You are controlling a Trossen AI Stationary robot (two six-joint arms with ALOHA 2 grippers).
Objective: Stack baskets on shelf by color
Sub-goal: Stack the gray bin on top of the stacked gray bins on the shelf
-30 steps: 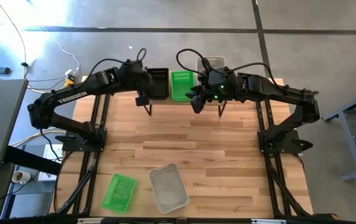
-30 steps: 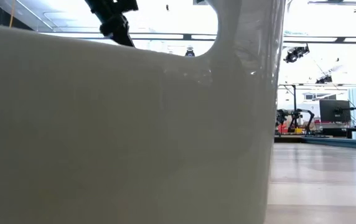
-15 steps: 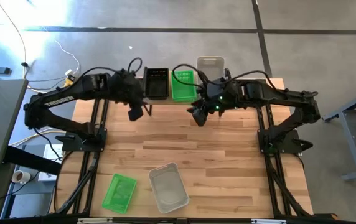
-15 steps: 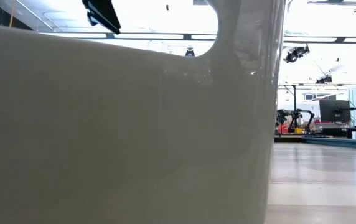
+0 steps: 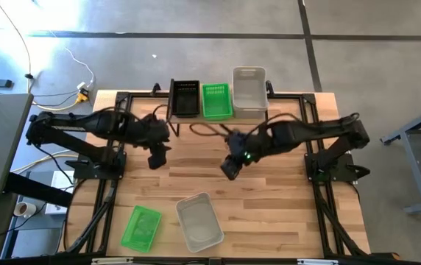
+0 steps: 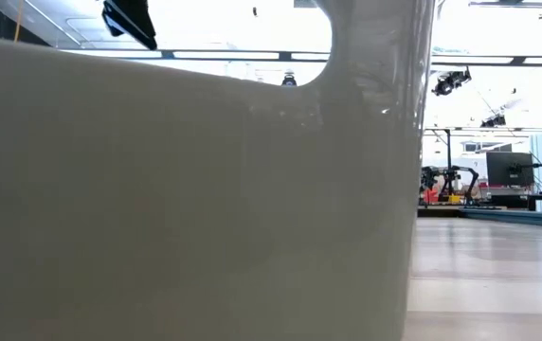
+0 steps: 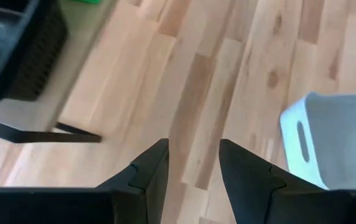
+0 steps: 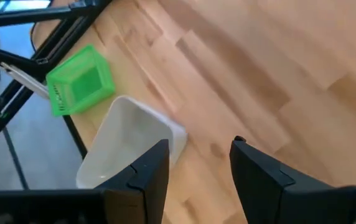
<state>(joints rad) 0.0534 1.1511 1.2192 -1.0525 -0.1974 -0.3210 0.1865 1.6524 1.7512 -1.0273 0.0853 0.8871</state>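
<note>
High view: black basket point(image 5: 185, 98), green basket point(image 5: 216, 101) and whitish-clear basket point(image 5: 249, 90) sit side by side on the shelf point(image 5: 218, 116) at the table's far edge. Another green basket point(image 5: 140, 227) and clear basket point(image 5: 199, 221) lie near the front edge. Left gripper point(image 5: 155, 160) and right gripper point(image 5: 227, 170) hover mid-table, fingers parted, holding nothing.

A grey floor point(image 5: 387, 44) with loose cables point(image 5: 78, 70) surrounds the wooden table point(image 5: 269, 199).
</note>
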